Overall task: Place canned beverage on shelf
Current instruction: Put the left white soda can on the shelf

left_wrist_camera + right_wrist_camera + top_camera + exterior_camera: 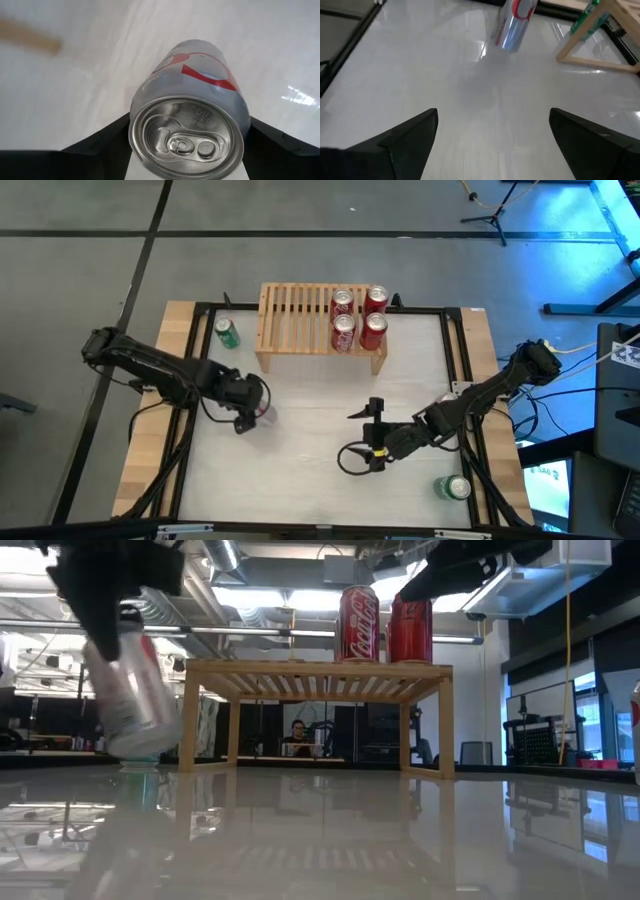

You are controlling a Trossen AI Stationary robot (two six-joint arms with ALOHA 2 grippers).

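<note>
Left to right, you have: green can (227,333), loose on table. Left gripper (250,408), clamped on silver can (130,690), tilted, lifted clear, not yet shelved. Shelf (290,315): four red cans (358,318) placed. Right gripper (373,442), fingers apart, empty. Second green can (452,487), waiting.

A grey floor (80,270) of large panels, crossed by dark seams, surrounds the glossy white surface (300,440), which sits in a black frame with light wood strips along its sides. Overhead in the low view run exposed pipes and ducts (235,560) among bright ceiling lights (300,598). A person (297,738) sits far back at a desk (too small to tell more). An office chair (476,753) stands at the right, near a whiteboard (540,705). Blue light (600,225) washes the floor's far right corner, beside a tripod stand (495,210).
</note>
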